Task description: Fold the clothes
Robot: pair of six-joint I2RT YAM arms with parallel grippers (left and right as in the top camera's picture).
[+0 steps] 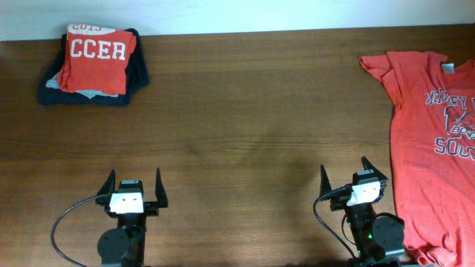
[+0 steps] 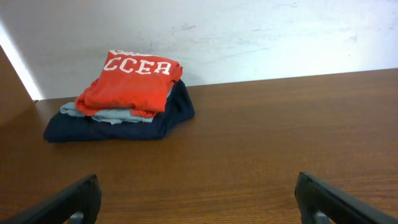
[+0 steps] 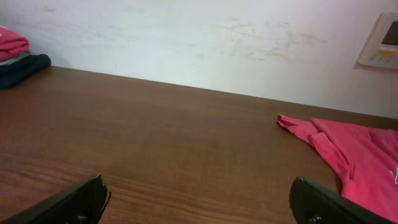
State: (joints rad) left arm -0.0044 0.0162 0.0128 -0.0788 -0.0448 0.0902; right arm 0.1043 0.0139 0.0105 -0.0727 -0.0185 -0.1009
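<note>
The clothes (image 1: 430,141), an orange-red T-shirt with a navy-and-white chest print, lie spread flat along the table's right side, partly cut off by the frame edge. One sleeve and the shirt's edge (image 3: 354,152) show at the right of the right wrist view. My right gripper (image 1: 346,176) (image 3: 198,190) stands open and empty just left of the shirt's lower part. My left gripper (image 1: 134,180) (image 2: 198,190) is open and empty near the front left, far from the shirt.
A pile of folded garments (image 1: 95,65) sits at the back left: a red shirt lettered "CCER" (image 2: 134,84) on a light blue piece and a dark navy one (image 2: 118,127). A white wall runs behind the wooden table (image 1: 245,111). A wall panel (image 3: 382,40) hangs at right.
</note>
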